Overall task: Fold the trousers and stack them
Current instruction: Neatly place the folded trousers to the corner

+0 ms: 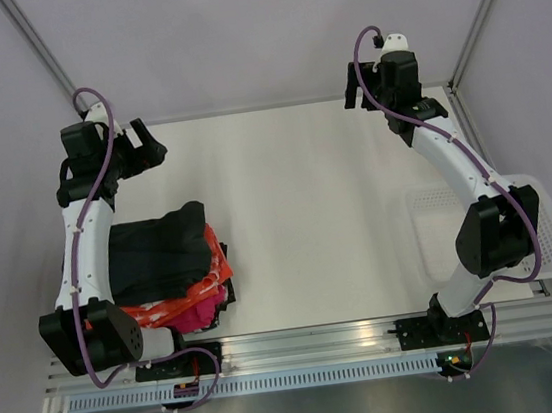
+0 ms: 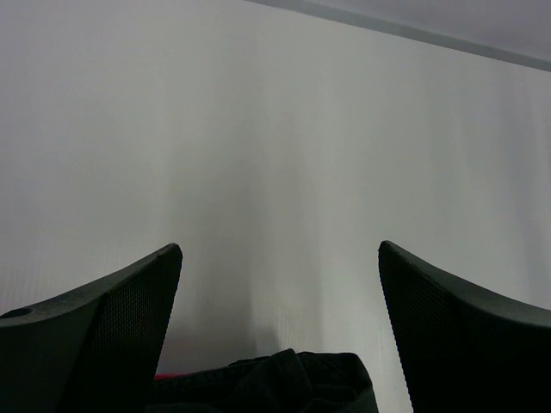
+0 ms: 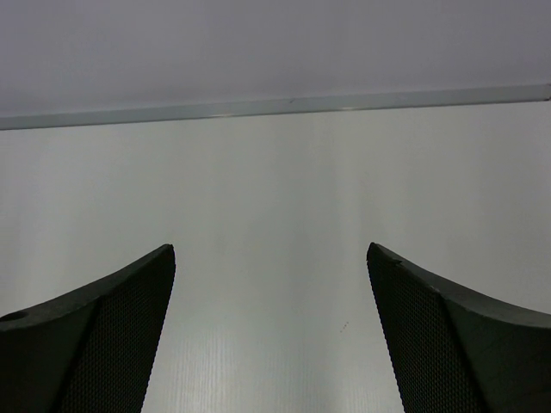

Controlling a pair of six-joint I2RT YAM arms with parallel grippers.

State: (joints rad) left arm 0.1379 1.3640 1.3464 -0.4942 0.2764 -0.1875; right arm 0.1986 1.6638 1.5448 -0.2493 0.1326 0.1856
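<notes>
The left gripper (image 2: 280, 249) stands wide apart with nothing between its jaws. Its 2 dark, mesh-textured fingers (image 2: 112, 327) frame mostly bare surface in the left wrist view. It hangs above the table (image 1: 307, 213) at the far left corner, clear of any cloth. The left arm bends back from there along the table's left side to its base at the near edge.

The right gripper (image 3: 271, 247) is also spread wide and holds nothing. Its 2 fingers (image 3: 448, 344) show only the pale tabletop, with the table's far edge and the wall beyond it. It sits raised over the table's far right corner, and its arm runs back down the right side to the near edge.

The trousers (image 1: 156, 251) lie folded into a compact black bundle on the left side of the table, toward the near edge and partly hidden under the left arm. In the left wrist view a rumpled edge of the black cloth (image 2: 275, 379) shows low between the fingers, not touching either one.

The bundle rests on top of other garments. An orange garment (image 1: 217, 259) sticks out on the side toward the table's middle. A magenta garment (image 1: 194, 315) shows at the stack's end nearest the table's near edge.

A white mesh basket (image 1: 551, 233) sits at the table's right edge, partly under the right arm.
</notes>
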